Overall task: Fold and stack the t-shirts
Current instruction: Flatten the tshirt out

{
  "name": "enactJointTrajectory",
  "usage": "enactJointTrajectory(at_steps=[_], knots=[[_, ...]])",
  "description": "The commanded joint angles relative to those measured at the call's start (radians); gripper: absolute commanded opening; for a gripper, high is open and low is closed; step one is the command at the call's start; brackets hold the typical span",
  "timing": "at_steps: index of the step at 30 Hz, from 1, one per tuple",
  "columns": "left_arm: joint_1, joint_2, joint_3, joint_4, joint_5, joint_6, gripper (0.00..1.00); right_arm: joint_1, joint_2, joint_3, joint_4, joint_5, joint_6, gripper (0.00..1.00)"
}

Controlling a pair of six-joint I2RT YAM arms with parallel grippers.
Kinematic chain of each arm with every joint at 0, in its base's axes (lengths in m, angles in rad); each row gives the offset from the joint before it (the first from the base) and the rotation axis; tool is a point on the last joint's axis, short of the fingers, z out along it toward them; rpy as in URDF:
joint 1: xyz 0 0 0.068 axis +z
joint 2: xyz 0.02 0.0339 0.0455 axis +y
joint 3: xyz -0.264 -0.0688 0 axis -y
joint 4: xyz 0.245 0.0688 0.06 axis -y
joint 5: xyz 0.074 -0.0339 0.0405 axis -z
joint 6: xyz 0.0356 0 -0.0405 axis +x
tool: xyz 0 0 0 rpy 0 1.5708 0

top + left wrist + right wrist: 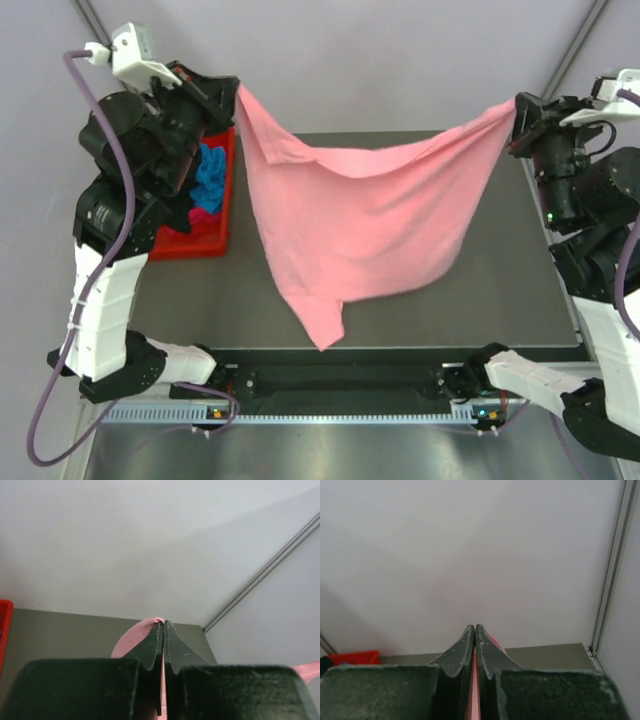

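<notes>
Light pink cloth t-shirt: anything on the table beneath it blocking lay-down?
Nothing visible. The left gripper and right gripper hold the light pink t-shirt over bare grey table; the red plastic bin sits left of it.

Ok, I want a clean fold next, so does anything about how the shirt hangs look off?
The pink t-shirt hangs lopsided between the left gripper and right gripper: its lower edge slants down to a point near the front edge of the table, left of centre. Nothing looks torn.
</notes>
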Motion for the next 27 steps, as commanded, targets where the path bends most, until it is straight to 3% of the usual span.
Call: enactJointTrajectory(at_steps=[1, 8, 15, 18, 22, 27], knots=[[0.003, -0.075, 0.038, 0.128, 0.0, 0.035, 0.0, -0.013, -0.101, 0.031, 0.089, -0.001, -0.007, 0.0], [0.003, -0.272, -0.15, 0.137, 0.04, -0.004, 0.0, -0.013, -0.284, -0.078, 0.003, 0.028, 0.025, 0.0], [0.014, -0.395, -0.206, 0.133, 0.264, -0.074, 0.0, -0.013, -0.463, -0.097, -0.152, 0.005, 0.068, 0.0], [0.075, -0.429, -0.216, 0.133, 0.385, -0.116, 0.0, -0.013, -0.509, -0.063, -0.212, -0.006, 0.083, 0.0], [0.271, -0.444, -0.208, 0.14, 0.576, -0.197, 0.0, -0.013, -0.554, -0.049, -0.237, -0.015, 0.102, 0.0], [0.428, -0.369, -0.142, 0.147, 0.713, -0.275, 0.0, -0.012, -0.525, -0.026, -0.194, 0.049, 0.044, 0.0]])
